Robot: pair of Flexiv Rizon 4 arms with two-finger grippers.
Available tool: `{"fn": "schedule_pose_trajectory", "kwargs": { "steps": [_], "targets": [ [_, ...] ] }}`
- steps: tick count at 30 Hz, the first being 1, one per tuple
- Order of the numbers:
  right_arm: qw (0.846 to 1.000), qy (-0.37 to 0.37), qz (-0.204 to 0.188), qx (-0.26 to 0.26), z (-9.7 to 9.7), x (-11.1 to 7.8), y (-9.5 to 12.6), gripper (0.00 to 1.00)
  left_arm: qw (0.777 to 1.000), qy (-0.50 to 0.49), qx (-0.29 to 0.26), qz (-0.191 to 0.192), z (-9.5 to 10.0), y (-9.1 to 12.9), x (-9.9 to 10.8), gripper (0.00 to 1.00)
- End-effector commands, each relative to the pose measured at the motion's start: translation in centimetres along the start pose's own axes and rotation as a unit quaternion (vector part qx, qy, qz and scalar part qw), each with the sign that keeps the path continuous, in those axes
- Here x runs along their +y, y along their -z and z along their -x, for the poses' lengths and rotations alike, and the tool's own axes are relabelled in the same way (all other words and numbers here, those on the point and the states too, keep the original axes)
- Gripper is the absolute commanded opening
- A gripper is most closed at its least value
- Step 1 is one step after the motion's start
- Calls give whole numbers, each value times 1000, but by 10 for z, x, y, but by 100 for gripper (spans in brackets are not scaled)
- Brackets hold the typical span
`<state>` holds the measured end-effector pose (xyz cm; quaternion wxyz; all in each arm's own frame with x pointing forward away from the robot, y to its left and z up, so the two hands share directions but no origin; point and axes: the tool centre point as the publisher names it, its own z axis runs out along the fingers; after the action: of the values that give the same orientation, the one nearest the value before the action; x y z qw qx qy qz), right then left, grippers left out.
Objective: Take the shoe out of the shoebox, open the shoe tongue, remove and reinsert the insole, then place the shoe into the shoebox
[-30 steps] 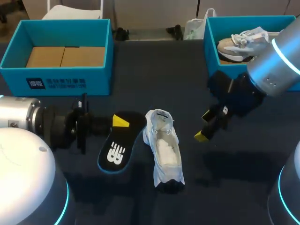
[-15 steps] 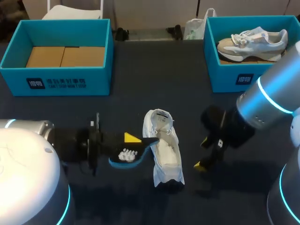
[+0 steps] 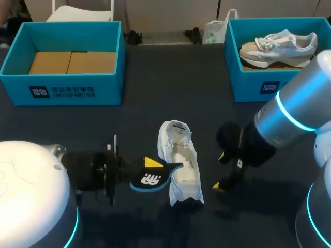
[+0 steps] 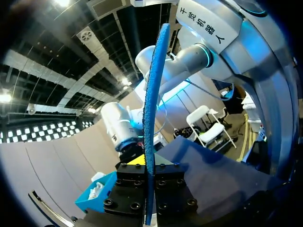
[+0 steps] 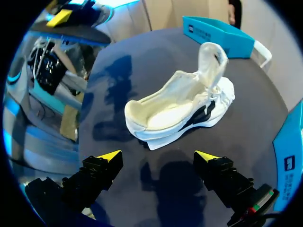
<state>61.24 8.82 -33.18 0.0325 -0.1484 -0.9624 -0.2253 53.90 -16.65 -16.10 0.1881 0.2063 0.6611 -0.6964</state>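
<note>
— so, where's the insole (image 3: 151,179) at this point?
— in the left hand (image 3: 149,166), pinched thin between both fingers. from the left wrist view it stands edge-on, a blue rim rising straight out of the grip.
— and the shoe?
— the white shoe (image 3: 183,173) lies on the dark worktop (image 3: 155,77) between the two hands, outside both boxes, mouth up. its tongue (image 3: 177,129) is pulled up and away from the opening. i'd say that's what leaves the inside so bare, with room for the insole to slide in.
— how near is the insole to it?
— its free end is still well above the shoe, with a clear gap between. it's gripped by one end, i reckon, so the long part can lead into the mouth.
— the right hand?
— the right hand (image 5: 156,156) hangs low just beside the shoe on the other side, fingers spread wide, gripping nothing. my guess is it's placed there to steady the shoe against the push.
— the boxes?
— the left shoebox (image 3: 62,92), far back, holds only cardboard lining. the right shoebox (image 3: 248,85) holds a second shoe (image 3: 279,45). the empty one looks like the shoe's home.
— so which step?
— reinserting, i'd judge, with boxing yet to do. a light shoe may skid, or the insole may buckle.
</note>
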Motion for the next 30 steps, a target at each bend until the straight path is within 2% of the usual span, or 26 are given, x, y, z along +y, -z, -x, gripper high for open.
{"fn": "schedule_pose_trajectory", "kwargs": {
  "steps": [1, 3, 10, 13, 18, 30],
  "targets": [
    [1000, 9, 3, -10, -2, 0, -18, 100, 1000, 13, -18, -4, -2, -23, 18, 0],
    [1000, 18, -20, -4, -1, 4, -19, 100, 1000, 13, -18, -4, -2, -23, 18, 0],
    [1000, 18, -20, -4, -1, 4, -19, 100, 1000, 13, -18, -4, -2, -23, 18, 0],
    [999, 24, -37, -8, 2, 8, -23, 100, 1000, 13, -7, -4, -10, -31, 26, 0],
    [998, 53, -34, -16, 6, 11, -27, 100, 1000, 24, -7, -2, -13, -35, 39, 0],
    [995, 88, -43, -36, 9, 18, -17, 100, 999, 35, -7, 5, -15, -42, 59, 0]
  ]
}}
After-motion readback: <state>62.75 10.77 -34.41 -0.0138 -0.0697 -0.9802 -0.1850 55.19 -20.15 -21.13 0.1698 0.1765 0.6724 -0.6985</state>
